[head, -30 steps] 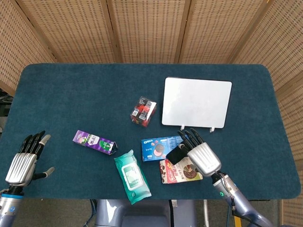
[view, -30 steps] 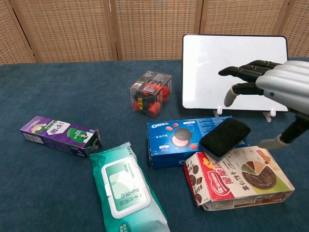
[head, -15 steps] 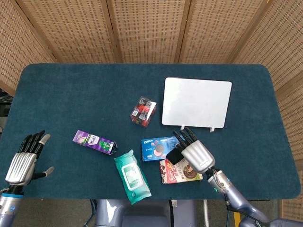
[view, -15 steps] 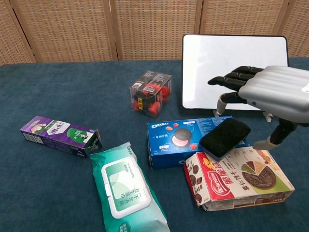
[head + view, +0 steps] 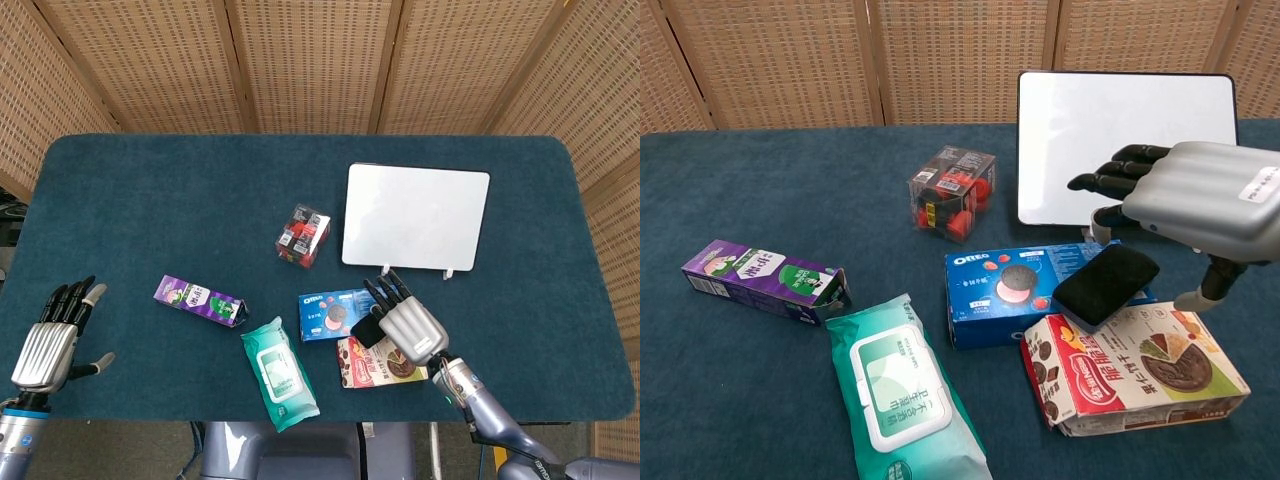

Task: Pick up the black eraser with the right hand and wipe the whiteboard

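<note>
The black eraser (image 5: 1106, 284) lies on top of the blue Oreo box (image 5: 1010, 294) and the edge of a snack box (image 5: 1135, 372); in the head view only its left end (image 5: 366, 330) shows under my hand. My right hand (image 5: 1193, 199) (image 5: 406, 324) hovers just above and behind the eraser, fingers spread and curved downward, holding nothing. The whiteboard (image 5: 1125, 148) (image 5: 415, 216) stands propped on small feet behind it. Far from all this, my left hand (image 5: 50, 340) is held open above the table's front left corner.
A red-and-black snack cube (image 5: 953, 192) sits left of the whiteboard. A purple carton (image 5: 762, 279) and a teal wet-wipe pack (image 5: 902, 388) lie at the front left. A wicker screen (image 5: 300, 60) lines the back of the blue table (image 5: 150, 200).
My right hand has moved left and lower, closing in over the eraser. The left hand and all objects have stayed where they were.
</note>
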`<state>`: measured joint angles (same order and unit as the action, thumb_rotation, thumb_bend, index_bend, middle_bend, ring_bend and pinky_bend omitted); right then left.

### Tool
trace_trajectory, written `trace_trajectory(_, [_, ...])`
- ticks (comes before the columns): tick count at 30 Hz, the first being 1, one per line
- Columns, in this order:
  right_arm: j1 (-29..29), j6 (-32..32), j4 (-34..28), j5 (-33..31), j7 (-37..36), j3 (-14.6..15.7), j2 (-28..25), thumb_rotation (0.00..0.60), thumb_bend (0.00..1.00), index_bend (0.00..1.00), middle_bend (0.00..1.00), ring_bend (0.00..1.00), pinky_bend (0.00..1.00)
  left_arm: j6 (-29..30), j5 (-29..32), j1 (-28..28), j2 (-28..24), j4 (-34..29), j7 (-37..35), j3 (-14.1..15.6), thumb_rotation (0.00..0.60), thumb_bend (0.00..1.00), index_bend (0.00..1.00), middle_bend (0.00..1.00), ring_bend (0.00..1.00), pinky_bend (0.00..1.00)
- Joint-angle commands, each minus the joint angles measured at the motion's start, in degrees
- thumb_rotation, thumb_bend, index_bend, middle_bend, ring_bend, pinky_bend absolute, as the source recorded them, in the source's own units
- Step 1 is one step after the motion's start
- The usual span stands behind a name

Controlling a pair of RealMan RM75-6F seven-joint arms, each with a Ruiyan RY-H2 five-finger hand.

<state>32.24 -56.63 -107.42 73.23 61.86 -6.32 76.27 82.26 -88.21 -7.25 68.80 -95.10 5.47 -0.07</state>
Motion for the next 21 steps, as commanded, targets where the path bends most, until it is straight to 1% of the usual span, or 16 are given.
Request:
trace_trajectory(1, [0.58,-0.2,-0.51,-1.01,0.71,0.11,0.12,0.6,0.0,0.3,0.0,0.0,0.0,-0.07,0.0,-0.03,0.04,0.0,0.08,0.03,0.6,0.18,0.0,0.0,0.0,0.0])
trace_trajectory(21, [3.93,-1.57,-1.31,-3.48,1.1,0.62,2.13,0.6,0.0,0.31,0.0,0.0,0.0,-0.11,0.25,-0.05,0.12,0.13,0.13,-0.04,0.6,0.18,0.0,0.0,0.0,0.0])
